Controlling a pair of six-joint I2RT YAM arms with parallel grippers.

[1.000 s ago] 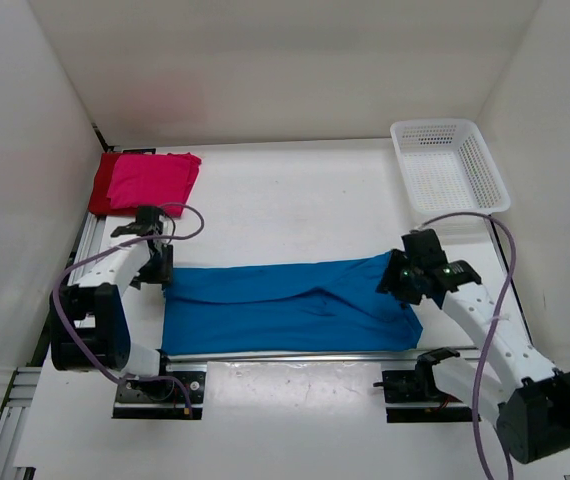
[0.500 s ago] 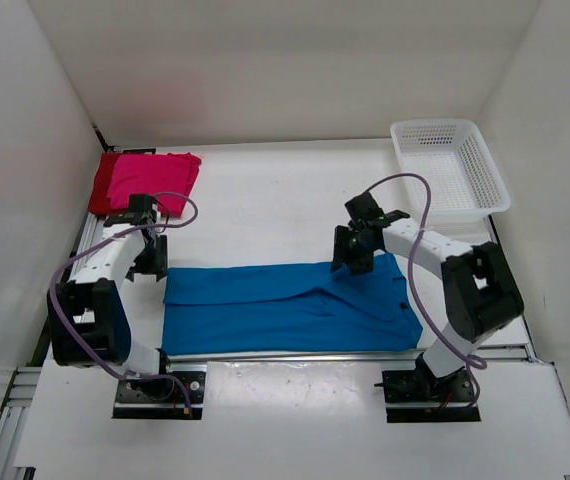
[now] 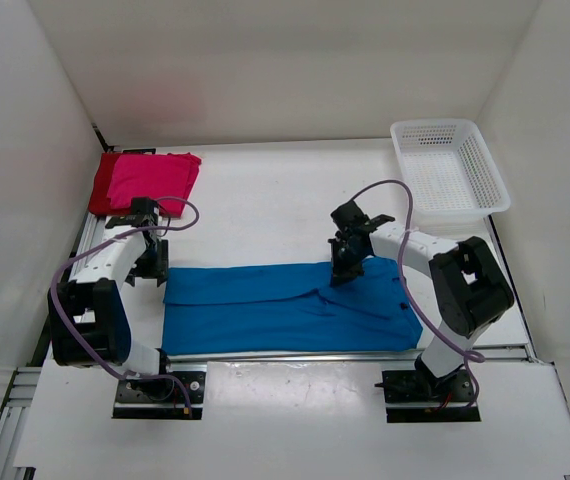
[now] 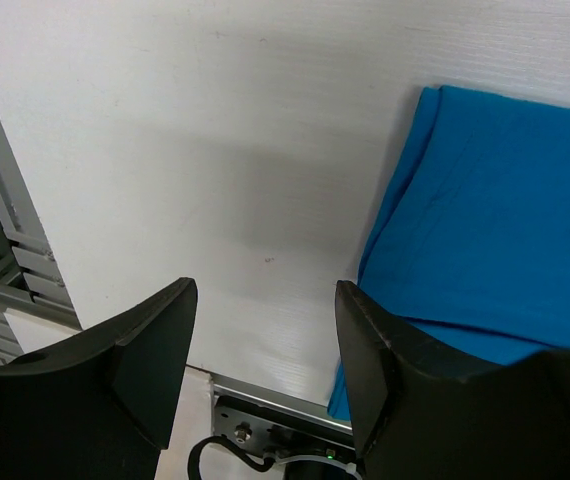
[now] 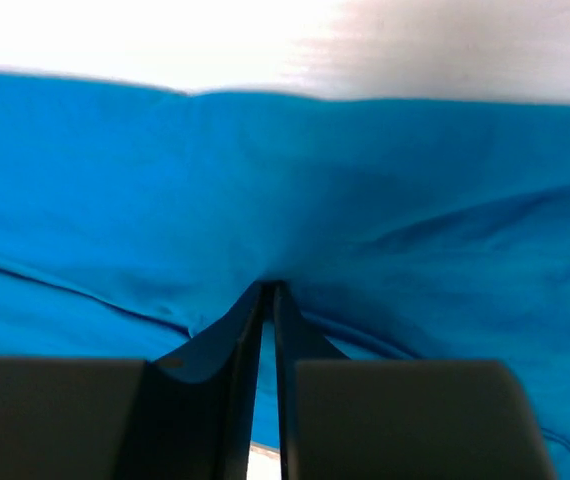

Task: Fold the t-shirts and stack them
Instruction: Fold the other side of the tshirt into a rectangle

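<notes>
The fixed top camera looks down from the near side over the whole table (image 3: 265, 190), while both wrist cameras face down, the left beside and the right close above the blue t-shirt (image 3: 265, 310) all three share.

Blue t-shirt (image 3: 285, 305): folded into a long band, lying flat across the near part of the table (image 3: 265, 200), long axis left to right, creased toward the right end, fabric puckered at the far edge right of centre. Pink t-shirt (image 3: 150, 180): folded, resting on the folded dark red t-shirt (image 3: 101, 188) at the far left corner, well apart from the blue.
</notes>
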